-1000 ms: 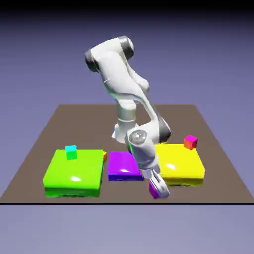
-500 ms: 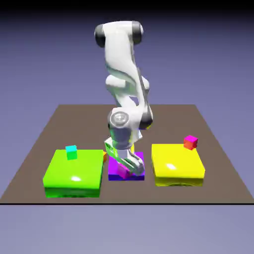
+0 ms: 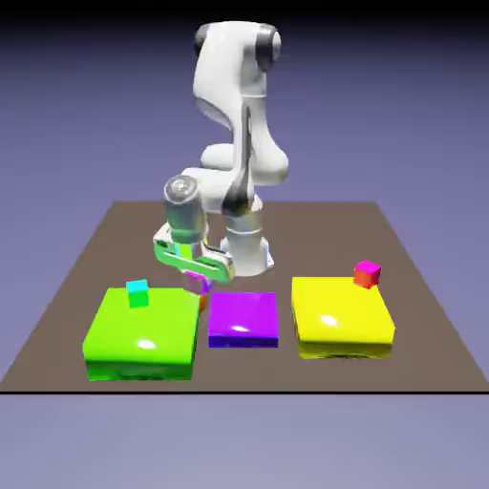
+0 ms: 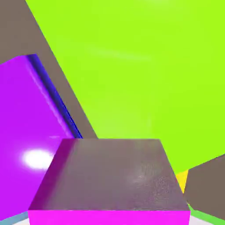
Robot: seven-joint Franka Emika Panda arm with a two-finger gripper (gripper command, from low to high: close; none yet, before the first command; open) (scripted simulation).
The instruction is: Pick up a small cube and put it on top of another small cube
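Arm (image 3: 239,105), exterior view: bent above the table (image 3: 315,239), with the gripper (image 3: 197,278) low on the exterior view's left, near the far right corner of the green slab (image 3: 143,325). Magenta cube (image 3: 197,284) showed small beneath the hand, clamped between the jaws; its upper part was partly covered by the hand. Visible face: pinkish purple, plain, with a darker violet side. Just below it in this view, a bit of orange cube (image 3: 201,301) showed beside the green slab. Cyan-topped green cube (image 3: 138,294) sat on the green slab, red cube (image 3: 367,275) with magenta top on the yellow slab (image 3: 342,317). Purple slab (image 3: 244,318) lay between the green and yellow ones.

Hand view: magenta cube large at the bottom edge, gripped between the fingertips, which it mostly hid. Broad face looked dull grey-brown, faintly mottled, tinged magenta toward its left side; the narrow strip below was flat, bright magenta. Green slab filled much of the frame beyond; purple slab showed at left with a white highlight. Small yellow patch (image 4: 181,179) showed just right of the cube.
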